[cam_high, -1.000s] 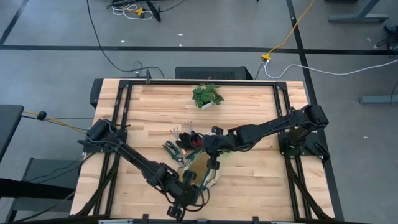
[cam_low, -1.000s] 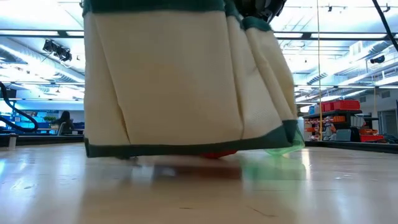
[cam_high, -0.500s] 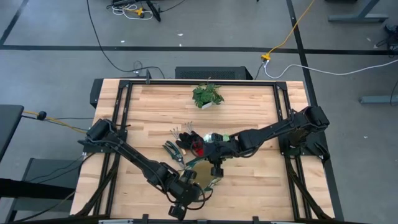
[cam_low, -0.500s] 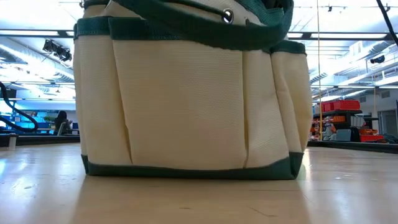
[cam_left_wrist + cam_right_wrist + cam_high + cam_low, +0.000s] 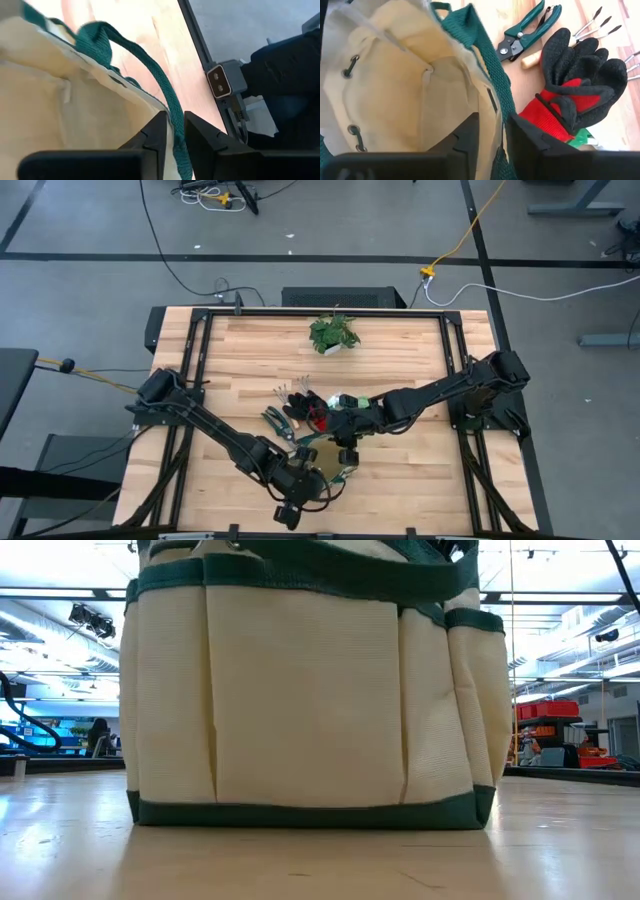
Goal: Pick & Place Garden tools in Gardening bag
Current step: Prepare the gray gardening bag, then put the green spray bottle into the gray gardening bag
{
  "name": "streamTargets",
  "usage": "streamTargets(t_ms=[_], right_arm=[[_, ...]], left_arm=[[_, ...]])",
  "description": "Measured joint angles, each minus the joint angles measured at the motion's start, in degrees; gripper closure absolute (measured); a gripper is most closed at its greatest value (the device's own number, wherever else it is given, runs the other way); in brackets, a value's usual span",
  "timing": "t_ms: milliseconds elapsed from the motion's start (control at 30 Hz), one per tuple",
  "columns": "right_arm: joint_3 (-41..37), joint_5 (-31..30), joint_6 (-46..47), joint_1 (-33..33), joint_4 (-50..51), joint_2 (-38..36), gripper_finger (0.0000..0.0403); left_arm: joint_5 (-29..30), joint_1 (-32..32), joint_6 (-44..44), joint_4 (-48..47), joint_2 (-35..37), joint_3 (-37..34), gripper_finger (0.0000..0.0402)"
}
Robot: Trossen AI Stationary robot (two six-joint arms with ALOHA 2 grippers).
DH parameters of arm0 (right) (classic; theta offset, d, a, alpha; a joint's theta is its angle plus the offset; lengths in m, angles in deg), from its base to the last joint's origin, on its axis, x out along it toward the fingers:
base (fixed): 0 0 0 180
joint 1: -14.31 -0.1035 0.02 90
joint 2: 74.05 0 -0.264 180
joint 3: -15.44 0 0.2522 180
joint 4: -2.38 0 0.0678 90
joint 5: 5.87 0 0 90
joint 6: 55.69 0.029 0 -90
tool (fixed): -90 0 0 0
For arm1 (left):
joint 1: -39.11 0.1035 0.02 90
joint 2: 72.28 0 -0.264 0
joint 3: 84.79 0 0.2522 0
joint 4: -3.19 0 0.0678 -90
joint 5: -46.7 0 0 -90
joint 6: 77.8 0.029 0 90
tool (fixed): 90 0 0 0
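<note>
Right now your gardening bag (image 5: 327, 463) stands upright near the front edge of the table (image 5: 420, 360), between the two arms, and in the low view its beige front with dark green trim (image 5: 310, 812) sits flat on the wood. Your left gripper (image 5: 172, 131) is partly open at the bag's rim, with a green handle strap (image 5: 145, 65) running down between its fingers (image 5: 155, 132). Your right gripper (image 5: 492, 131) is opening at the opposite rim, its fingers (image 5: 467, 132) a little apart with the green-edged canvas loose between them, and the bag's pale inside shows beside it. Just outside the bag, on the side away from the front edge, you have the red-and-black gloves (image 5: 575, 85) lying against it, with the pruning shears (image 5: 527, 31) beside them and the prongs of the hand rake (image 5: 595, 26) just past the gloves. A bit of the green spray bottle (image 5: 582, 137) peeks out under the gloves. Well apart, at the far side of the table, stands the potted plant (image 5: 334, 333).
</note>
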Motion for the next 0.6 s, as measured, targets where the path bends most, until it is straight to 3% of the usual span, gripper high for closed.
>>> streamTargets(t_ms=[233, 600], right_arm=[[0.00, 0.16, -2.32, 0.22, -0.06, -0.38, 0.0269], [0.00, -1.74, -3.86, 1.34, 1.77, -5.30, 0.0275]], left_arm=[[1.22, 1.01, 0.04, -0.86, 2.79, 0.00, 0.0284], [2.64, 1.76, 1.57, -3.37, 5.22, -0.07, 0.0273]])
